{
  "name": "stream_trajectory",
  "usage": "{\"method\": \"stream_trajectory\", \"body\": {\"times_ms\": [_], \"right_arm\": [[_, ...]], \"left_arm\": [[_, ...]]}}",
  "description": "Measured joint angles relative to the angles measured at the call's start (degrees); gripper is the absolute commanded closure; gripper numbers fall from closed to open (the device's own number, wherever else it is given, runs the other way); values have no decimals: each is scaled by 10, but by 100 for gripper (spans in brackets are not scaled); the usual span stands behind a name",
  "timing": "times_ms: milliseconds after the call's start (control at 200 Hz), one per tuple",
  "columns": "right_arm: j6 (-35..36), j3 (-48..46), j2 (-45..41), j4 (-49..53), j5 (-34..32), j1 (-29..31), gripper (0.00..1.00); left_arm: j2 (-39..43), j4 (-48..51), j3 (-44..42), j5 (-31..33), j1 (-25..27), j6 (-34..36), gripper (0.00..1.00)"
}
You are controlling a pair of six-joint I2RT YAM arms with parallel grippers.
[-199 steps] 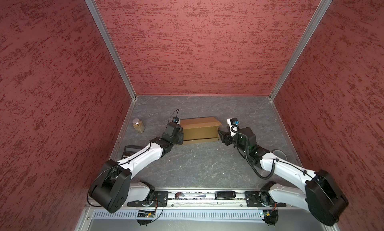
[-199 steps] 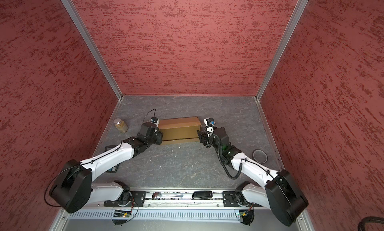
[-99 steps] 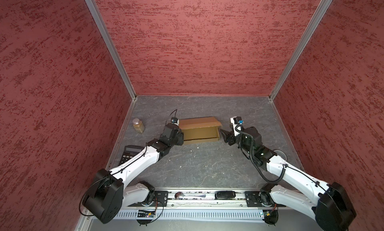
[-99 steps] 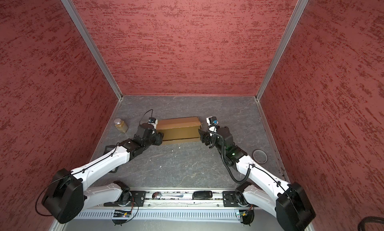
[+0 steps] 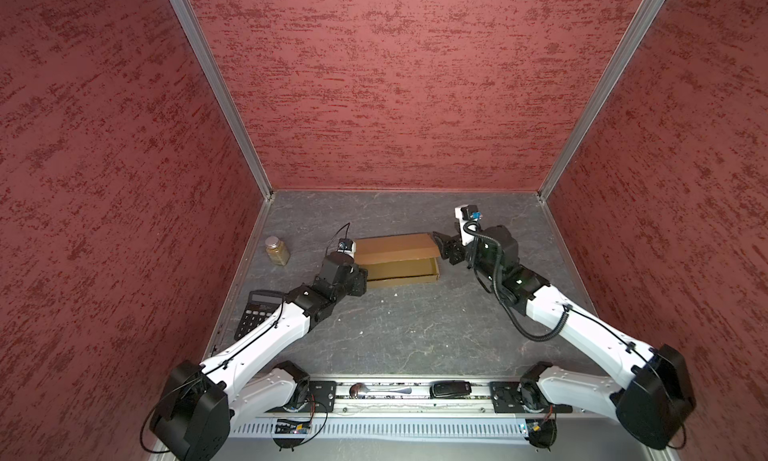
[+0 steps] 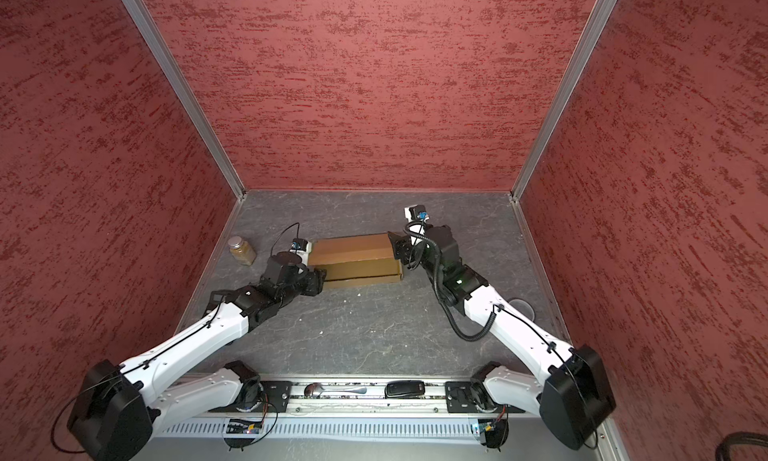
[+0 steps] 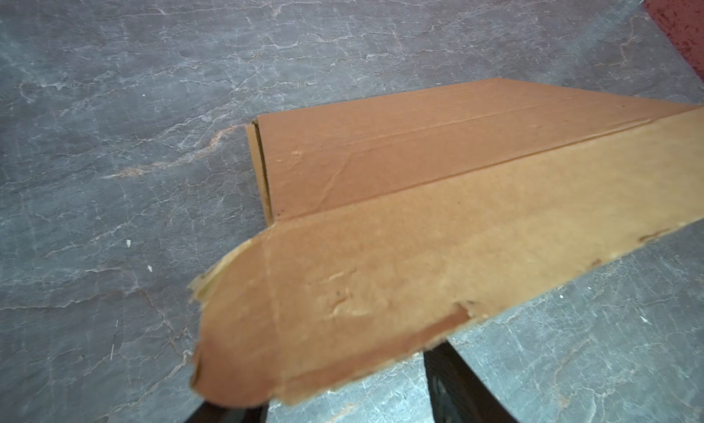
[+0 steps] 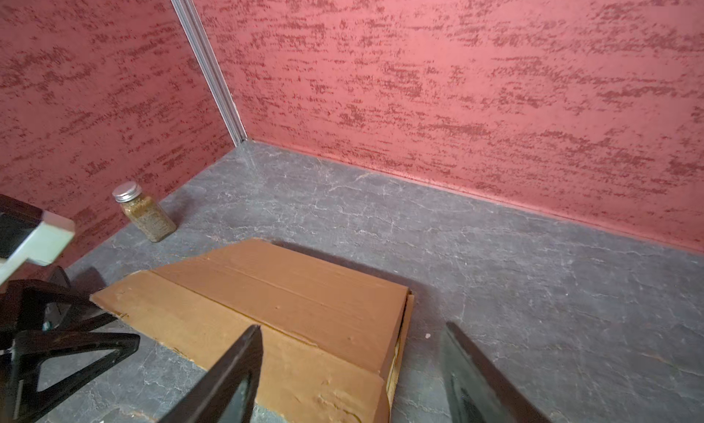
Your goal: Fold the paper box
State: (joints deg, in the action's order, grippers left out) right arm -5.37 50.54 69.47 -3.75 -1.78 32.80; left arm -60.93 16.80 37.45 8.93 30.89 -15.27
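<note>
1. The tan-brown corrugated cardboard paper box (image 5: 395, 249) sits mid-way along the grey stone-patterned desk (image 5: 415, 326). Its lid hangs part-shut above the tray, and with nothing holding it, it could spring open.
2. The left gripper (image 5: 360, 277) has its jaws spread and grips nothing. The frayed end flap lies across them, so closing here might crumple that flap instead of tucking it.
3. The right gripper (image 8: 353, 327) is also spread and hangs well above the box's right end. An uneven press could skew the lid or shove the light box sideways.
</note>
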Motion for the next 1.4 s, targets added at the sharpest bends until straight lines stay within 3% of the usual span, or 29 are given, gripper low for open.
{"method": "stream_trajectory", "body": {"times_ms": [291, 651, 1072, 1403], "right_arm": [[0, 25, 81, 6, 2, 0, 26], [-5, 25, 171, 1, 1, 0, 26], [-18, -2, 178, -35, 1, 0, 27], [-38, -44, 178, -51, 2, 0, 27]], "left_arm": [[28, 17, -11, 0, 4, -15, 32], [88, 63, -11, 11, 4, -35, 18], [94, 107, 34, 27, -30, -32, 8], [27, 94, 80, -12, -66, -7, 3]]}}
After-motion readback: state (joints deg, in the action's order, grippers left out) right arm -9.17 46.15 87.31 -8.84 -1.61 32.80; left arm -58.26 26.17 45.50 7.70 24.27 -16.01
